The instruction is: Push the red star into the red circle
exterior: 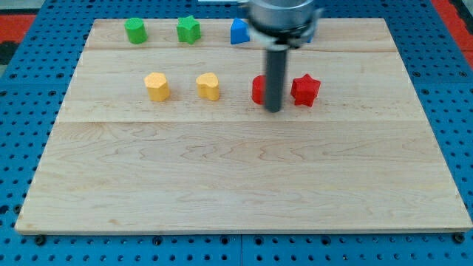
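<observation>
Standing between the two red blocks: my tip (273, 110) sits on the table (236, 177), red circle (258, 89) just to the view's left and partly hidden behind the rod, red star (305, 89) just to the view's right. No gripper on this rig, so nothing to open or close. Tip is on the wrong side of the star for the push; judged, it must go round to the star's right first. Gap between star and circle is small. Two yellow blocks (157, 86) further left in same row. Green blocks (135, 30) and blue block (238, 32) along view's top, well apart.
</observation>
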You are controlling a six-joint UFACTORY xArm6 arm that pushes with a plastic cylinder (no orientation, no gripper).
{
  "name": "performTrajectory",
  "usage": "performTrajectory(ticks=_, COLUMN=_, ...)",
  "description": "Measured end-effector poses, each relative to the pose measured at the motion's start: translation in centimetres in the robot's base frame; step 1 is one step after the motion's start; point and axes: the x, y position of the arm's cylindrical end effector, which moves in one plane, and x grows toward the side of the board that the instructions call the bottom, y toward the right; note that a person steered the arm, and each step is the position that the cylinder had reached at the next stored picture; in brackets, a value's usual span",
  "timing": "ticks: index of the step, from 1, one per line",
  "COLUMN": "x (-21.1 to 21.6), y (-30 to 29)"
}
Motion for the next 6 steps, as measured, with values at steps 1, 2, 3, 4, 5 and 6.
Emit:
performTrajectory(ticks=1, x=-1.1, y=9.8)
performTrajectory(ticks=2, x=-3.4, y=10.7)
performTrajectory(ticks=3, x=-6.1, y=6.6)
performTrajectory(ticks=4, x=-6.7, y=4.7)
performTrajectory(ticks=5, x=-11.6, y=9.8)
performTrajectory(ticks=6, x=-10.4, y=4.8)
